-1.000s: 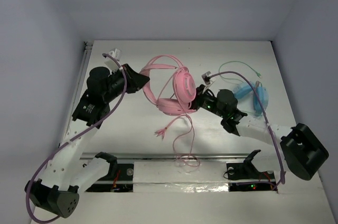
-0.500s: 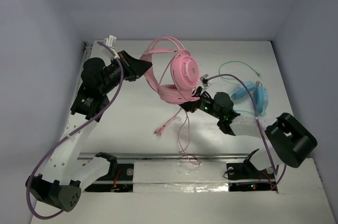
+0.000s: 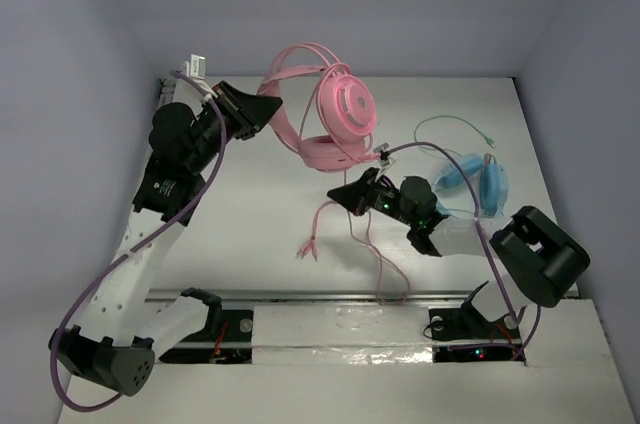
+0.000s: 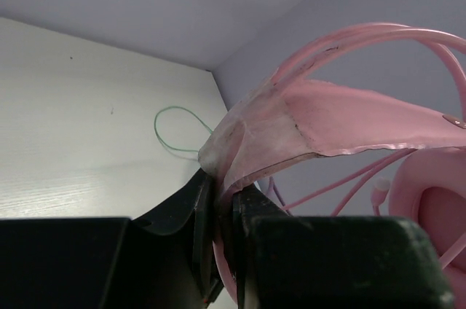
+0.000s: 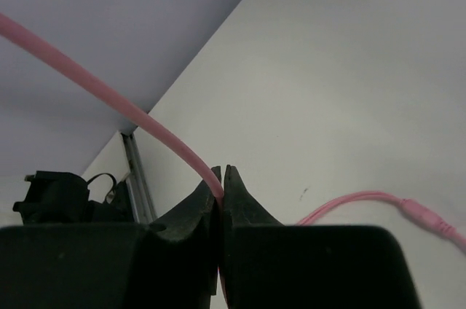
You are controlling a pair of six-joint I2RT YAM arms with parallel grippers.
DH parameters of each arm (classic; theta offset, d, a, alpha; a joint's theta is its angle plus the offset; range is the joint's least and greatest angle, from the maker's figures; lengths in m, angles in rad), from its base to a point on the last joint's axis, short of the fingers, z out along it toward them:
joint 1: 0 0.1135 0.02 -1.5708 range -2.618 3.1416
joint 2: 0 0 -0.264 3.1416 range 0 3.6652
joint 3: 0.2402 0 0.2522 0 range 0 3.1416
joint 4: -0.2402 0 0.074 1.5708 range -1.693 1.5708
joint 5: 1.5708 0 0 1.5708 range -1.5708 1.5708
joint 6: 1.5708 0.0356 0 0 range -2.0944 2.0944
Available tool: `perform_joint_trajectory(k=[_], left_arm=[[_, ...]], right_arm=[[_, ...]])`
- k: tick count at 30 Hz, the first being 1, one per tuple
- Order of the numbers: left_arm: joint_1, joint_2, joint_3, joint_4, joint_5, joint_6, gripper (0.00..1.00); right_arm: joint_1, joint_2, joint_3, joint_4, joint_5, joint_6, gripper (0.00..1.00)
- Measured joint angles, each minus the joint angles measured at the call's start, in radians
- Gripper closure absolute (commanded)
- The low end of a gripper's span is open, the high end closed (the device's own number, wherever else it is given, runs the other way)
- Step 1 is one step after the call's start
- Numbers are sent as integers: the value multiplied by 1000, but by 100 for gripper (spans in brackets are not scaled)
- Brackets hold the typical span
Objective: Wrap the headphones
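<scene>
At upper centre the headphones (image 3: pixel 338 119) hang, headband (image 3: pixel 290 84) pinched in the left claw (image 3: pixel 272 106). Directly below them the right claw (image 3: pixel 338 194) pinches the cable (image 5: pixel 175 150), slack trailing toward the lower edge.

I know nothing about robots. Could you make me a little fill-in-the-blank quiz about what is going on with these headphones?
On the left arm, the jaws are shut on the pink headphones' ____.
On the right arm, the jaws pinch the thin pink ____.
The other headphones, lying on the table, are light ____.
Their thin cable is ____.
Missing words: headband; cable; blue; green.
</scene>
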Motion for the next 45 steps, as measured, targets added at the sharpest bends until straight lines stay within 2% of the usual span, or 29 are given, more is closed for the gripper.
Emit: perform_joint_trajectory(k=[6,16,22,26,28,30,32,33,35,40,45], left_arm=[[0,42,-53,93,-116,-98,100],[-1,87,-255,203,-361,-273,100],[-32,100,-275,211,-518,-270,100],[-95,111,-275,203,-665,-200,100],[-122,111,-280,188,-735,-150,100],[-135,95,-313,185,-803,-107,100],[-146,74,-357,175,-878,-84,100],[-149,68,-368,169,-917,-76,100],[-177,23,-437,153,-988,-53,100],[-283,-53,-509,47,-1091,3,100],[-392,-94,-507,-101,-1099,50,100]], right_arm=[[116,3,14,-13,34,25,100],[308,10,61,-97,175,67,100],[395,17,100,-86,225,127,97],[433,31,158,-113,231,152,95],[455,-7,163,-173,237,152,87],[469,-65,163,-251,239,153,84],[484,-146,161,-348,234,148,85],[488,-185,162,-389,232,143,94],[492,-263,171,-497,229,121,100],[496,-307,356,-843,255,19,100],[486,-269,605,-1147,362,-142,100]])
